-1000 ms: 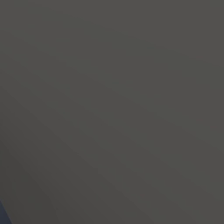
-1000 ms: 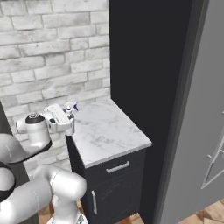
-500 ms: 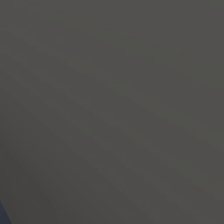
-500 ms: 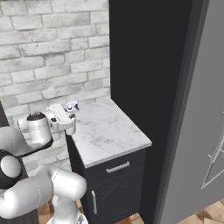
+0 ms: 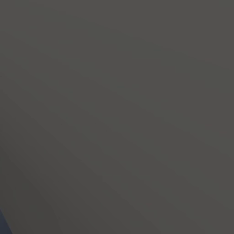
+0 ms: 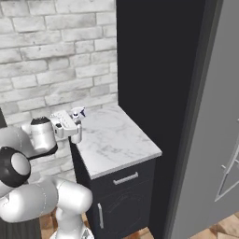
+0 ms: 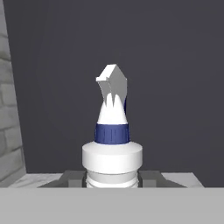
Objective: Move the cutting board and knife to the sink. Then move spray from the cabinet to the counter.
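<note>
The end effector (image 6: 76, 125) holds the spray bottle (image 7: 112, 131) between its two fingers: in the hand view the white body sits squarely in the gap at the bottom, with a dark finger (image 7: 151, 178) pressing in from each side. The bottle's long axis runs upright across the end effector's own line of sight, so the blue collar, the narrow neck and the small white trigger nozzle stack up above the fingers. From the right base view the end effector hangs over the left edge of the worktop (image 6: 119, 142), and the nozzle pokes out above it. The coming move turns on one relation: the bare marble lies directly beneath and slightly to the far side of the end effector, near but apart, so I judge that the bottle must come down base first to stand upright there. The worktop is white marble with faint grey veins, smooth and flat, above a dark drawer front with a short silver handle. A tall matt black panel rises just beyond it, and pale rough brick (image 6: 56, 56) backs it. The bottle looks like smooth, hard plastic, round in section and likely to slip if gripped loosely.
</note>
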Tool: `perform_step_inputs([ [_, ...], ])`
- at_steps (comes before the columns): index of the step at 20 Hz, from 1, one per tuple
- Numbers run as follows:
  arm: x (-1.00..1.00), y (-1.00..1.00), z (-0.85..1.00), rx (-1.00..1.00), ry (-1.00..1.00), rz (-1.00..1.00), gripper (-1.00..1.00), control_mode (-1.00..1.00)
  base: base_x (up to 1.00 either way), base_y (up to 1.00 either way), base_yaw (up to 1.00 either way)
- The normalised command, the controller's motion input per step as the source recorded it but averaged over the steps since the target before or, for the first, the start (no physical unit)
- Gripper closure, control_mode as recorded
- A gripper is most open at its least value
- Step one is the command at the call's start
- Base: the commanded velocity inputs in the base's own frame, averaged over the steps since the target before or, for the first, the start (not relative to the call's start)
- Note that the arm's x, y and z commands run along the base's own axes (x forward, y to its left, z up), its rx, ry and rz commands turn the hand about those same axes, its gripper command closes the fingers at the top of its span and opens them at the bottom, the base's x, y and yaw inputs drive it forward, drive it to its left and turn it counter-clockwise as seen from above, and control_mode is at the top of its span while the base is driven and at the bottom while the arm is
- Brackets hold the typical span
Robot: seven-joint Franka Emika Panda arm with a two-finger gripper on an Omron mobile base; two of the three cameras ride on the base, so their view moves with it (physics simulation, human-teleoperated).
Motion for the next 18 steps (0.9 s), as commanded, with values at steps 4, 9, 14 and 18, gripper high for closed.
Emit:
perform_step_inputs([
  [4, 0.0, 0.0, -0.2, 0.0, 0.0, 0.0, 1.0, -1.0, 0.0, 0.0, 0.0],
  [9, 0.0, 0.0, -0.15, 0.0, -0.01, 0.0, -1.0, -1.0, 0.0, 0.0, 0.0],
  [14, 0.01, 0.0, 0.0, 0.0, 0.0, -0.01, -1.0, -1.0, 0.0, 0.0, 0.0],
  [18, 0.03, 0.0, 0.0, 0.0, -0.01, -0.01, -1.0, -1.0, 0.0, 0.0, 0.0],
])
